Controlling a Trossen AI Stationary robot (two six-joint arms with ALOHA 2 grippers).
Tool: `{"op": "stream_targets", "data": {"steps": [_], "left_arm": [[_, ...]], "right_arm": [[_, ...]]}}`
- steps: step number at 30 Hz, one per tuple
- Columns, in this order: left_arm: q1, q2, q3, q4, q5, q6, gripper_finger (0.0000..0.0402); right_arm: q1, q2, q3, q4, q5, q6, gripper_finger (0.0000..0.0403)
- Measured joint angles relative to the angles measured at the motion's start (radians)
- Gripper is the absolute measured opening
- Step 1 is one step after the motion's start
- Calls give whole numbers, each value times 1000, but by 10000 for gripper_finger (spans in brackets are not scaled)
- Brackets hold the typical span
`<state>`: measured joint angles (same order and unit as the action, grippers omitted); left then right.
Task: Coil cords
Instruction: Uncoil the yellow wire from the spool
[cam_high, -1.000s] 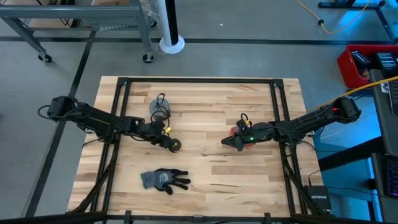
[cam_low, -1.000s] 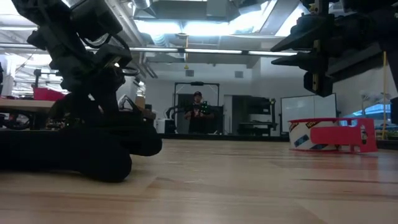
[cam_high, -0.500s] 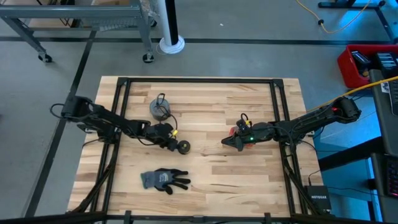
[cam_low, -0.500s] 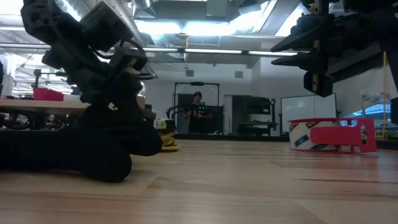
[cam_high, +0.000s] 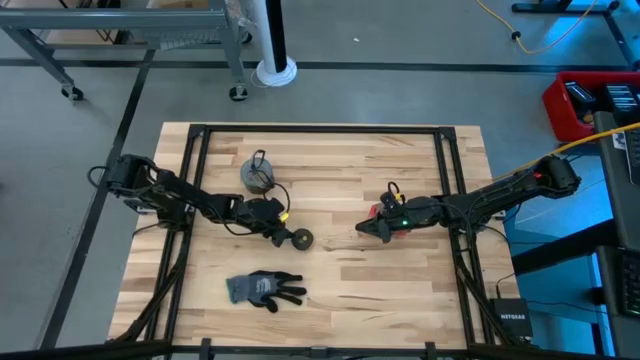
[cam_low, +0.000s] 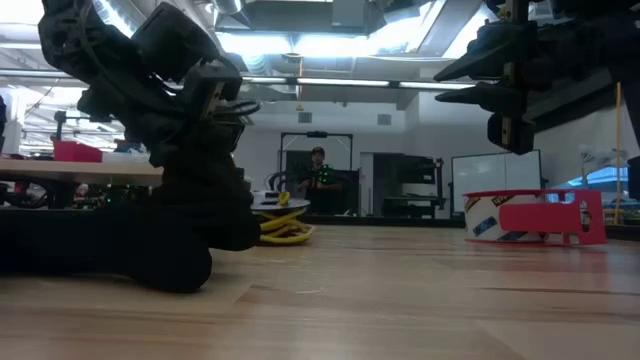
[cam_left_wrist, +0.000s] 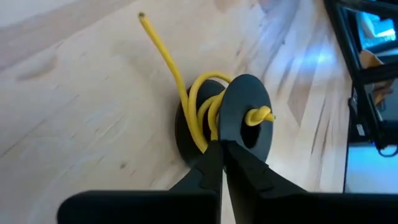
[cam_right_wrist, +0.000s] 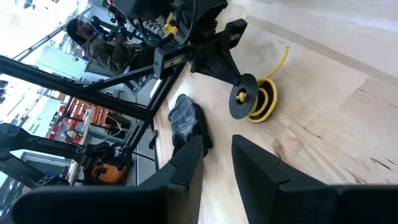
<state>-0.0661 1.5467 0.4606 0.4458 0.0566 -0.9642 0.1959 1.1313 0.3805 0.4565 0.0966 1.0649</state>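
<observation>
A yellow cord (cam_left_wrist: 198, 107) is wound between the two black discs of a small spool (cam_high: 299, 238), which lies on the wooden table near the middle. One free yellow end (cam_left_wrist: 144, 20) sticks out over the table. My left gripper (cam_left_wrist: 222, 144) is shut, with its tips at the spool's rim. My right gripper (cam_right_wrist: 216, 152) is open, empty and clear of the table, just beside a red tape roll (cam_low: 530, 215). A thin black cord (cam_high: 262, 158) shows by the grey tape roll (cam_high: 256, 176) at the far left. My left gripper touches the spool at the near edge of its front disc (cam_left_wrist: 231, 138), beside the yellow windings (cam_left_wrist: 203, 142). The shut fingers come slanting down from the table's left side. Whether anything is caught between the tips I cannot tell. The spool rests on the table.
A grey and black glove (cam_high: 265, 288) lies near the front edge, left of the middle. A black frame (cam_high: 320, 130) runs around the table top. Bare wood lies between the spool and the red tape roll (cam_high: 378, 210).
My left gripper has moved toward the table's right edge and has shut. The spool with the yellow cord has slid along the table the same way, ahead of the gripper, and now shows in the low view.
</observation>
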Motion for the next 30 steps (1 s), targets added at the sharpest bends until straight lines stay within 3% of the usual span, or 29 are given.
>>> {"op": "stream_targets", "data": {"steps": [4,13,16,30], "left_arm": [[20,0,0,4,-19,89,1],[98,0,34,12,-184,418,1],[127,0,69,12,-166,529,1],[211,0,85,8,-137,510,0]], "right_arm": [[0,0,0,18,49,0,90],[0,0,0,22,255,-1,90],[0,0,0,22,271,-1,90],[0,0,0,22,259,3,90]]}}
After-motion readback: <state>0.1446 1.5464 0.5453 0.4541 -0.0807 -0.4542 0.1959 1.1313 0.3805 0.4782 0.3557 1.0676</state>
